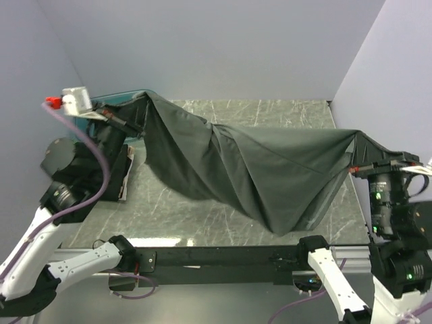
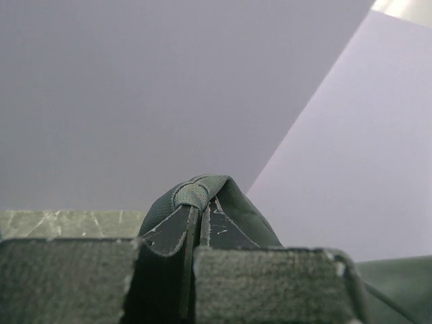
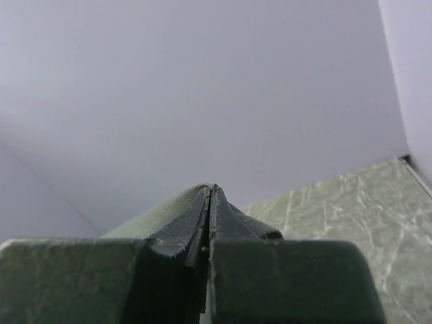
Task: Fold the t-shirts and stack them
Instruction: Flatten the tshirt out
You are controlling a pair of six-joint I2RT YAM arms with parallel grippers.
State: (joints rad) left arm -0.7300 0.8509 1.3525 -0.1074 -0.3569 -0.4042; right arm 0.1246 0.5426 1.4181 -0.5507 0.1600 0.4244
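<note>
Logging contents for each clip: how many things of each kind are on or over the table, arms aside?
t-shirt: 1, stretched above the table
teal tub: 1
dark item by the left arm, kind unclear: 1
Total: 3

Top external: fixed high at the near edge, looking down and forward over the marble table [image 1: 202, 216] to the back wall [image 1: 236, 47]. Left wrist: tight behind left gripper [image 2: 201, 206], nearly level. Right wrist: tight behind right gripper [image 3: 210, 192], likewise. Shared throughout: t-shirt [image 1: 256, 162], table, back wall.
</note>
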